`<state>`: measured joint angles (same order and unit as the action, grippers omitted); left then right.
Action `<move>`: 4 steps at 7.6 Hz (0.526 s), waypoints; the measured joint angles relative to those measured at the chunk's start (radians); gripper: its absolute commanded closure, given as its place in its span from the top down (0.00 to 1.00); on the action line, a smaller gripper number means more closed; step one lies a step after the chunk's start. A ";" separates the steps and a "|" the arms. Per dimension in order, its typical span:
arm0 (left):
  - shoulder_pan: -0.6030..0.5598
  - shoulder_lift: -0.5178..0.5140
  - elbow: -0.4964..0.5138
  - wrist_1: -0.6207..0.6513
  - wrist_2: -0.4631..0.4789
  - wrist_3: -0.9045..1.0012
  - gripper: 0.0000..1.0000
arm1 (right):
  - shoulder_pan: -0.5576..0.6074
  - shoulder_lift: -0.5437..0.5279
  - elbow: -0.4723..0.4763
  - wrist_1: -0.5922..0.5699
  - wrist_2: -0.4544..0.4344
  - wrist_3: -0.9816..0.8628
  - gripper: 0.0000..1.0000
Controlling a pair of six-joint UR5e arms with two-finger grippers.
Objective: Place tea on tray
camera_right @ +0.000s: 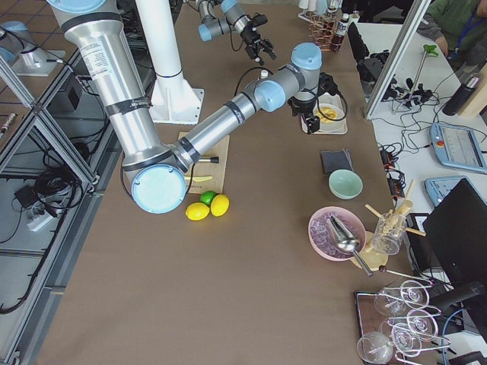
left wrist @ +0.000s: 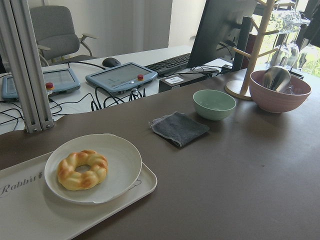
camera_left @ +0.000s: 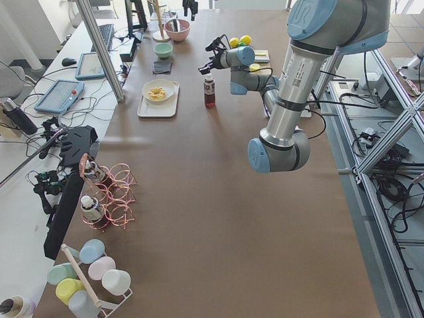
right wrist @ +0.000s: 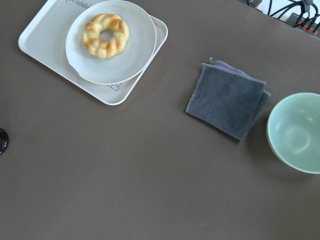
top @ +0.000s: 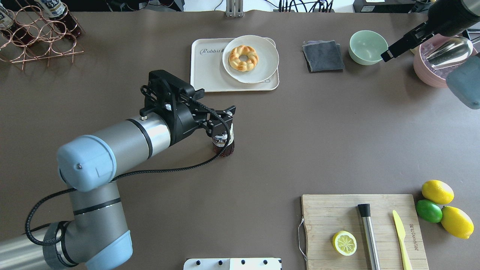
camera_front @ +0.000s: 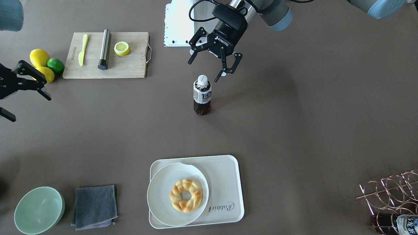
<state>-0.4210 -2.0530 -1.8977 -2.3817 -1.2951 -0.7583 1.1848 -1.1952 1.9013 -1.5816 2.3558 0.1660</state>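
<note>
The tea (camera_front: pixel 202 96), a small bottle of dark liquid with a white cap, stands upright mid-table, apart from the tray. My left gripper (camera_front: pixel 204 70) is open and hovers just above and behind the cap, touching nothing. In the overhead view the gripper (top: pixel 224 122) hides the top of the tea (top: pixel 224 145). The cream tray (camera_front: pixel 228 182) lies near the table's far edge, with a white plate (camera_front: pixel 160 192) and a ring pastry (camera_front: pixel 186 195) on one half. My right gripper (camera_front: pixel 31 107) is open and empty, far off high up near the green bowl.
A wooden cutting board (camera_front: pixel 130 65) holds a yellow knife, a steel rod and a lemon half. Two lemons and a lime (camera_front: pixel 55 65) lie beside it. A green bowl (camera_front: pixel 39 210) and a grey cloth (camera_front: pixel 94 205) sit beside the tray. A copper wire rack (camera_front: pixel 392 192) stands at a corner.
</note>
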 measured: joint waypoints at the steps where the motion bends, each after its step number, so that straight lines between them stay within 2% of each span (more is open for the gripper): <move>1: -0.086 0.036 -0.012 -0.002 -0.128 -0.075 0.98 | -0.034 0.038 0.008 0.000 -0.001 0.014 0.99; 2: -0.194 0.094 -0.021 -0.001 -0.280 -0.123 0.98 | -0.077 0.077 0.011 0.000 -0.002 0.050 0.99; 4: -0.479 0.244 -0.016 0.017 -0.673 -0.143 0.99 | -0.183 0.158 0.020 0.016 -0.027 0.175 0.99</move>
<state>-0.9000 -1.8085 -1.9139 -2.3645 -1.9685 -0.9017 1.0017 -1.0369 1.9218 -1.5659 2.3293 0.3408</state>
